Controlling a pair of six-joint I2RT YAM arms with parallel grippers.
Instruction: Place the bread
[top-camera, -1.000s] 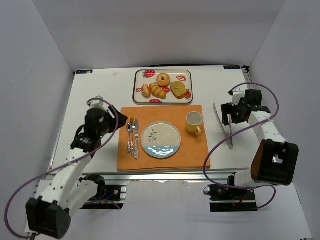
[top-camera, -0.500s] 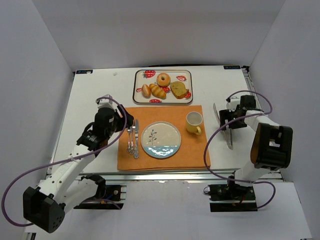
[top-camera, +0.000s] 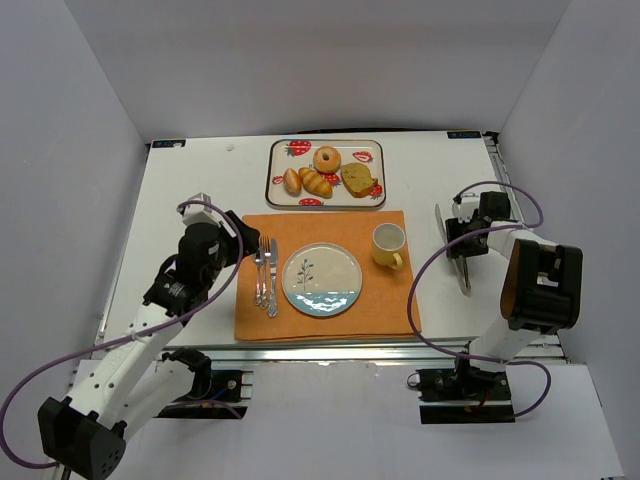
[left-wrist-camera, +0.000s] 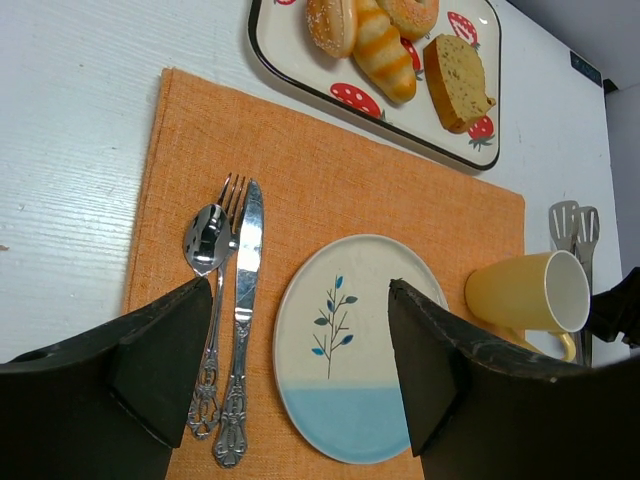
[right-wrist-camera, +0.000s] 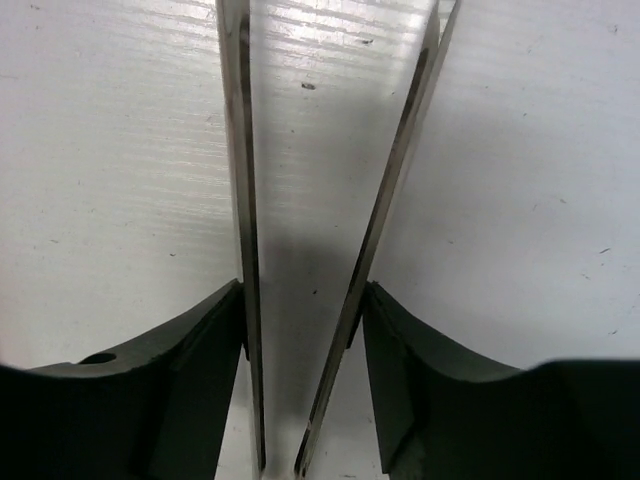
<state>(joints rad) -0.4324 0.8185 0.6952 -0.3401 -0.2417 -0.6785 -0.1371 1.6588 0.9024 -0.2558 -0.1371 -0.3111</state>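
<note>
Where the bread (top-camera: 316, 182) lies: on the tray (top-camera: 300, 148) at 12 o'clock of the plate (top-camera: 322, 280), four pieces packed close together, none lifted. The plate is bare.
Right gripper (right-wrist-camera: 303, 296): pinching the tongs (right-wrist-camera: 232, 150), one finger against the outside of each arm, low over the table (top-camera: 200, 200) at 3 o'clock of the plate. The tong arms stand apart and widen away from the wrist.
Left gripper (left-wrist-camera: 300, 300): spread, holding nothing, hovering over the 9 o'clock side of the placemat (top-camera: 390, 300).
Tongs: thin, smooth metal held only by side pressure. They may twist or slide between the fingers on lifting, leaving the tips askew. Too hard a squeeze would close them before they reach the tray.
Mug (top-camera: 388, 244): it sits at 9 o'clock of the tongs, between them and the plate. A low sweep towards the tray at 11 o'clock could clip its rim or handle and tip it.
Bread: the pieces touch or nearly touch, so the tips may catch two at once or push a neighbour off the tray. The rounded, glossy ones look likely to squirt out of a shallow pinch.
Plate: a late or tilted release could drop the bread on the placemat or roll it off the rim.
Cutlery (left-wrist-camera: 235, 300): it lies just beneath the left gripper. Any descent there would scatter it, and both arms reaching for the plate together could collide.
</note>
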